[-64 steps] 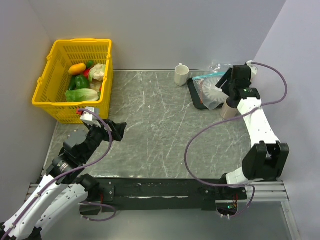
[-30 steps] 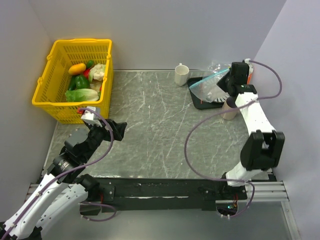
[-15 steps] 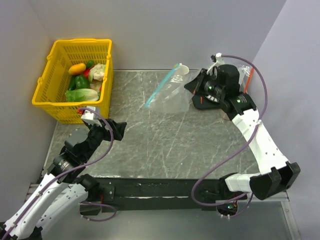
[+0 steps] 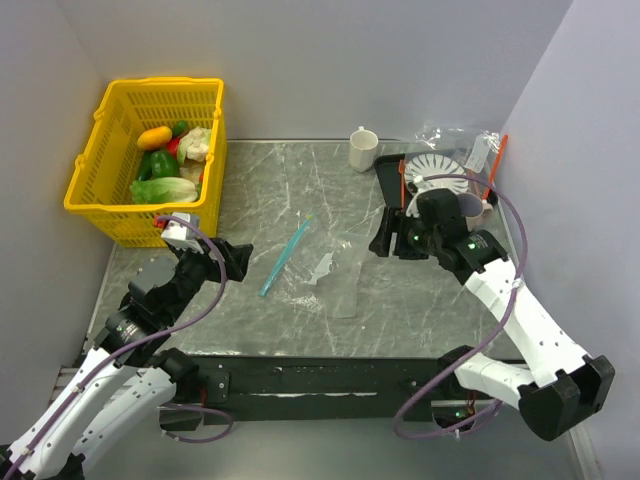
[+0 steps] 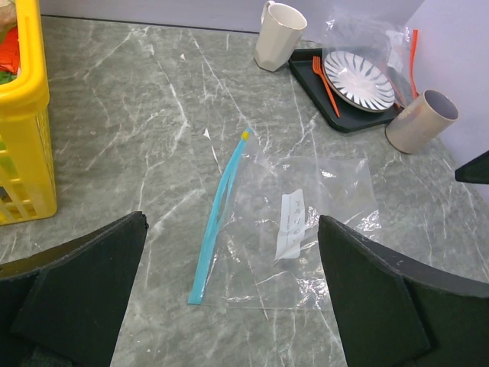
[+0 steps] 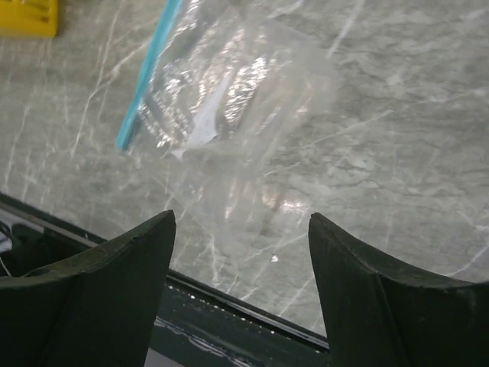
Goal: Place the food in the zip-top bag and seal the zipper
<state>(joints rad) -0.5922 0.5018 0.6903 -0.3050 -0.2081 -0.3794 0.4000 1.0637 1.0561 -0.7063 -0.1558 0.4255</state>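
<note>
- The bag [image 5: 306, 222] lies flat on the table [image 4: 300, 190], about mid-table, between the 2 grippers and touching neither.
- Its zipper [image 5: 221, 214] runs along the edge toward the basket [image 4: 100, 205], slanting from near-left to far-right.
- A white label [image 5: 290, 225] shows through the clear plastic.
- The right gripper [image 6: 241, 220] hangs just right of the bag and points at it, fingers spread, grasping nothing.
- The left gripper [image 4: 235, 262] hovers near the bag's zipper side, fingers spread wide, also grasping nothing.
- The food [image 4: 165, 165] sits in the yellow basket at the far-left corner, well apart from the bag.
- At the far right, a black tray [image 5: 351, 122] holds a striped plate [image 5: 359, 69] and an orange fork [image 5: 326, 76].
- A mug [image 5: 279, 34] stands just left of the tray, and a cup [image 5: 420, 122] just beside its near-right corner.
</note>
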